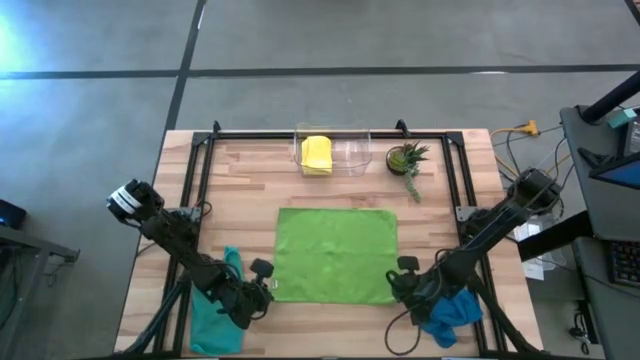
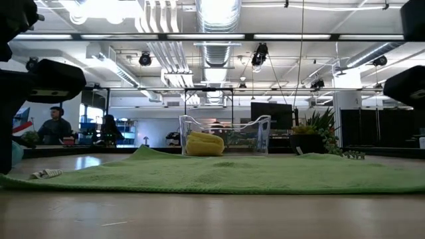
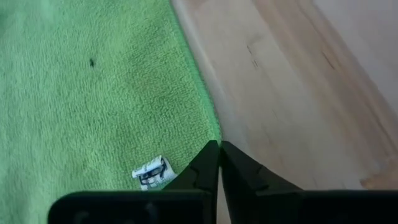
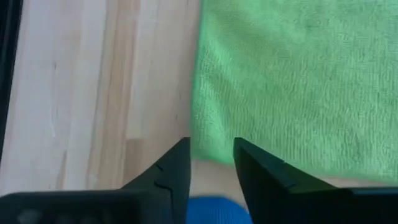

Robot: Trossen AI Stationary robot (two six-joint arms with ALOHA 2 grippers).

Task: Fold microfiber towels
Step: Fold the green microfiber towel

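Lay spread flat at the centre of the high view: the lime green towel [image 1: 336,253], slightly wider than deep, long axis running left to right across the wooden surface [image 1: 250,180]. Sat at its two lower corners, one arm to each: the left gripper [image 1: 262,288] just off the lower-left corner, the right gripper [image 1: 402,283] just off the lower-right corner, about equally near. Left fingers [image 3: 208,163] drawn together to a closed point right at the towel's edge beside its white label [image 3: 151,172]; could not tell whether any cloth was pinched between them. Right fingers [image 4: 174,169] parted in a narrow gap, the green corner [image 4: 205,146] directly ahead of that gap, not yet between them. Judged as the turning relation: both corners lay at the fingertips, inward between the two grippers, so a fold would probably carry that lower edge up across the short axis toward the far edge. Rested fairly flat at the lower left of the high view, under the left arm: the teal towel [image 1: 212,315]. Bunched at the lower right, beneath the right arm: the blue towel [image 1: 455,312]. Already folded inside the clear bin [image 1: 352,152] at upper centre: the yellow towel [image 1: 317,154], with a potted plant [image 1: 406,159] just to its right.
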